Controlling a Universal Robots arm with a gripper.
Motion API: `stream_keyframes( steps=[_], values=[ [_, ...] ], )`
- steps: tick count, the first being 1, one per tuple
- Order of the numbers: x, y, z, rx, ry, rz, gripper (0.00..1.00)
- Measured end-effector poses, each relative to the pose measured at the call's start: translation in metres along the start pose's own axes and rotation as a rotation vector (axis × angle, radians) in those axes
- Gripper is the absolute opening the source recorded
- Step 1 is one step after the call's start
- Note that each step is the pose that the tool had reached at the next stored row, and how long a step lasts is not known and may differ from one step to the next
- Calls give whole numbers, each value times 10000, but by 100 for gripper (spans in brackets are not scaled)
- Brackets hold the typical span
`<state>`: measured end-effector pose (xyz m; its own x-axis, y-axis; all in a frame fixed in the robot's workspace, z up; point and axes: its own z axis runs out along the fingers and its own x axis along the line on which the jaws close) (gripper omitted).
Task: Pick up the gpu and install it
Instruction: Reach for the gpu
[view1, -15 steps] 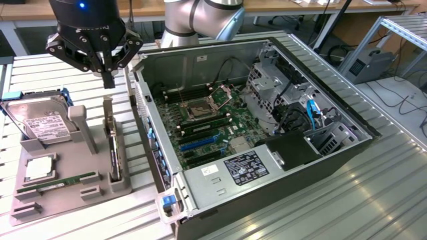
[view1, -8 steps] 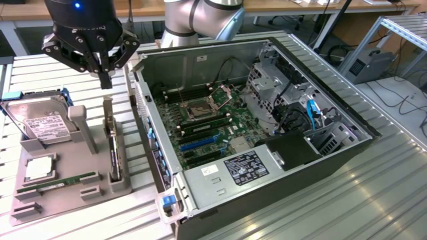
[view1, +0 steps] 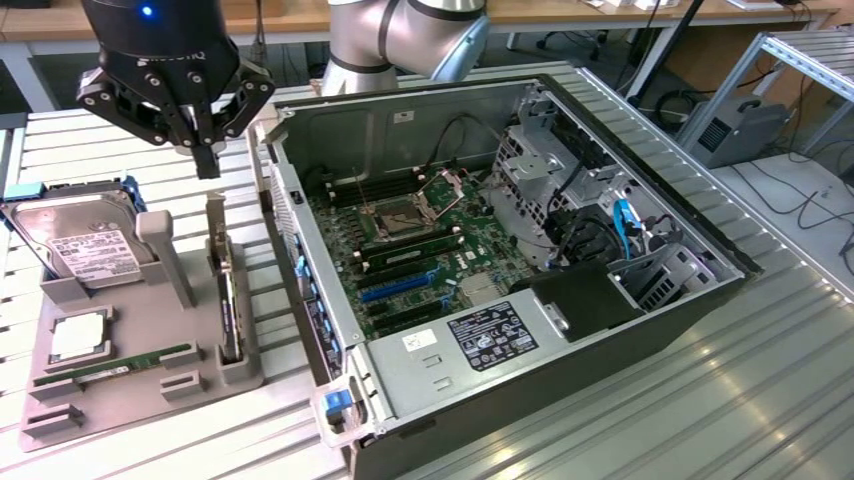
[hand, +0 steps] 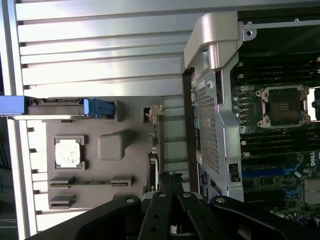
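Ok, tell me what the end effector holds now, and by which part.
Nothing is held. The black end effector hangs shut and empty above the green gpu card, which stands on edge in its grey plastic holder.

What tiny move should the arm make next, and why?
Probably open the gripper: it is shut and hangs above the gpu, which stands on edge in the gray holder, not yet held. Shut, it could not straddle the card.
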<state>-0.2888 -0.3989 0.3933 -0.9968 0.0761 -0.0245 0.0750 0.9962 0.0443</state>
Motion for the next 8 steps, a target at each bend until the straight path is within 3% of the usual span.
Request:
stream_keyframes(
  steps=[8],
  values=[
    [0,-11,-1,0,0,1,11]
  ],
)
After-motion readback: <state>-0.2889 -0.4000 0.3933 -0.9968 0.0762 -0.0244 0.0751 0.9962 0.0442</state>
